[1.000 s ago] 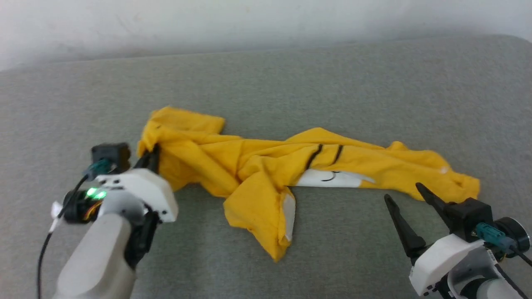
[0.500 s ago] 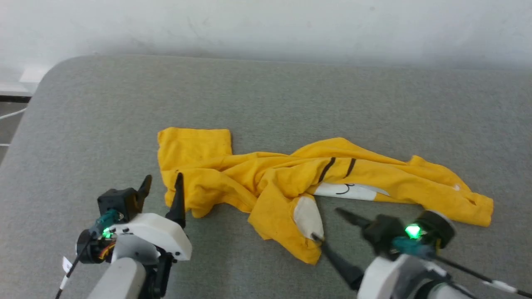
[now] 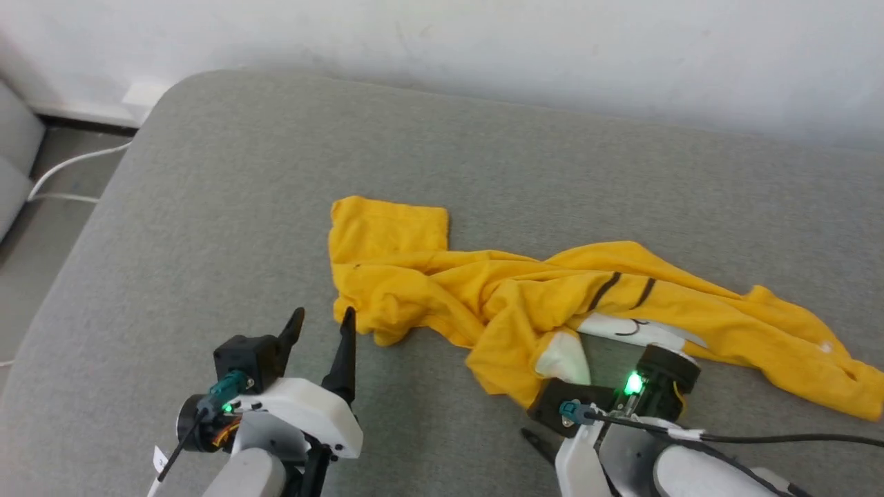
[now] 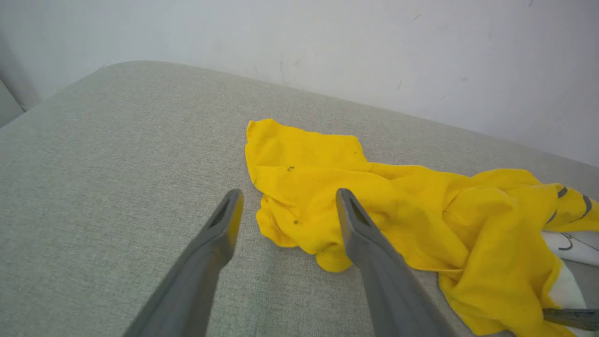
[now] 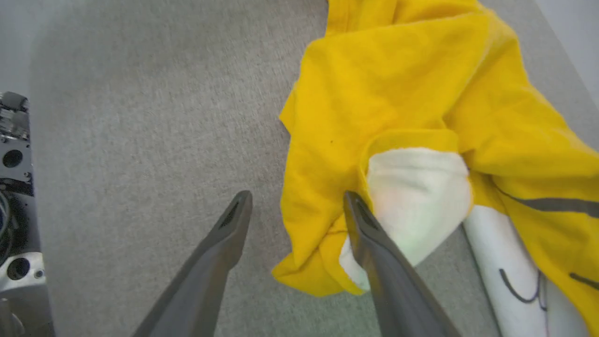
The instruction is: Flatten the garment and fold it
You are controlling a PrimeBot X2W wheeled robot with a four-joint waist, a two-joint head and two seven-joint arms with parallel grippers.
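Garment [image 3: 511, 304]: crumpled mid-cushion [image 3: 207, 207], print mostly folded under, right end cut off. My left gripper [image 3: 323, 316], right gripper [image 5: 297, 196]: both spread, empty.

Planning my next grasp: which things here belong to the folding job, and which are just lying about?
Job:
- garment, crumpled on the grey cushion
- left gripper, open, near its edge
- right gripper, open, at the white-patched fold

Lying about:
- white cable on the floor past the cushion's left end
- wall behind
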